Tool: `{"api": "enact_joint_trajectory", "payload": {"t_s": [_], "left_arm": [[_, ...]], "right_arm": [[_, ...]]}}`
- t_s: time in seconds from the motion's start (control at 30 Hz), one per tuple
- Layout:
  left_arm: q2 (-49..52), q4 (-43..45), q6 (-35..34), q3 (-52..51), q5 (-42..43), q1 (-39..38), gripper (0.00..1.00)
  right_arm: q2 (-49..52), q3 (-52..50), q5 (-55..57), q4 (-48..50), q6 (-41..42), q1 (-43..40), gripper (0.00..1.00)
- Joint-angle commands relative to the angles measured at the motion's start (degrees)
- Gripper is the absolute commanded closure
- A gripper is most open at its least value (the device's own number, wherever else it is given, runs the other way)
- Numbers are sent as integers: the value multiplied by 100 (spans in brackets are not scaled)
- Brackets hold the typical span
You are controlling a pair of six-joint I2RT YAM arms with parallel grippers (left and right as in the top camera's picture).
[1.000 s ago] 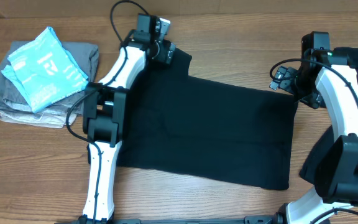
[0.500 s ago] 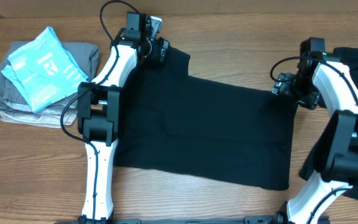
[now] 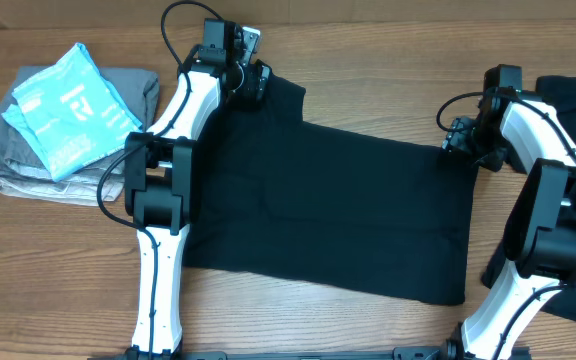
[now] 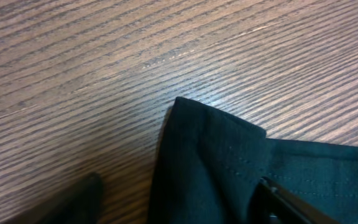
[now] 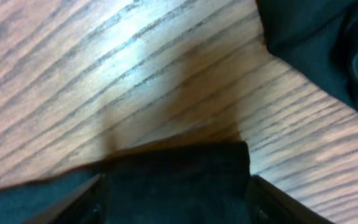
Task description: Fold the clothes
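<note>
Your black T-shirt [image 3: 348,210] lies flat across the middle of the wooden table [image 3: 388,40], its long axis running from your left arm's side to your right arm's, slightly slanted; the far edge is what the next move turns on, since a gripper sits at each end of it. The left gripper [image 3: 248,82] is at the far-left sleeve [image 4: 210,149]; the left wrist view shows its fingers apart, one on bare wood beside the sleeve and the other over the cloth, nothing pinched yet. The right gripper [image 3: 460,135] is at the far-right hem corner [image 5: 179,171]; that corner lies between spread fingers, likewise unpinched. Each arm is nearest its own corner, so I judge a paired pinch and a fold toward the near edge comes next. Against a second ago, the left gripper has barely moved at the sleeve and the right arm has drawn its elbow in; the shirt has not shifted. More black cloth [image 3: 568,95] lies beyond the right arm; a light-blue garment [image 3: 68,100] tops a folded stack [image 3: 8,165] well to the left.
</note>
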Motion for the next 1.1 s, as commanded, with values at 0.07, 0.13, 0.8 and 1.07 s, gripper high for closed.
{"api": "enact_joint_trajectory", "payload": {"t_s": [0.07, 0.13, 0.8, 1.07], "left_arm": [[280, -216, -164, -63, 179, -33, 25], [280, -260, -164, -63, 179, -33, 25], [-55, -905, -164, 260, 168, 0, 96], [-122, -1602, -164, 1244, 173, 129, 96]], "right_arm": [[70, -7, -44, 24, -20, -7, 32], [70, -63, -42, 46, -20, -11, 29], [68, -638, -352, 1001, -323, -7, 96], [68, -166, -713, 1117, -326, -7, 96]]}}
